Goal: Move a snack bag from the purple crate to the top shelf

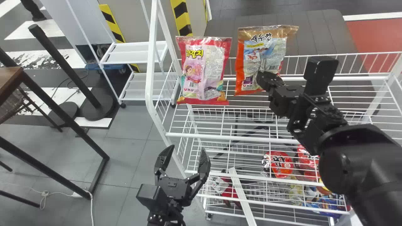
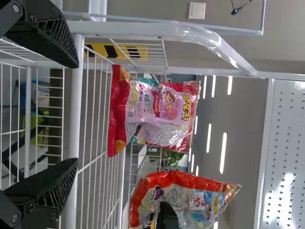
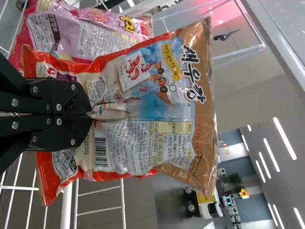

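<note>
Work looks close to its end, I'd judge. From where I stand, the orange snack bag [image 1: 246, 64] is up at the top shelf [image 1: 220, 137], just to the right of a pink bag [image 1: 204, 72], with a gap between them as seen from above. The carrying seems done; what's left is to settle the bag, let go of it and draw the arm away. I can't tell whether its bottom edge bears on the wires or hangs a little above them, so letting go too soon could make it drop or topple.

The right pincer [image 3: 89, 114] is clenched on the bag low down near its middle, and the film gathers into creases there. The left pincer [image 1: 187, 148] waits to the near left of the rack, spread apart and holding nothing.

The bag is a plump, crinkly one, held roughly upright, its flat seal on top. That upper end is golden brown, the side and bottom edges orange-red. Between them are a blue panel with little shrimp pictured on it and a pale block of small print. The film is glossy, and I'd expect it to slide and crackle easily.
</note>
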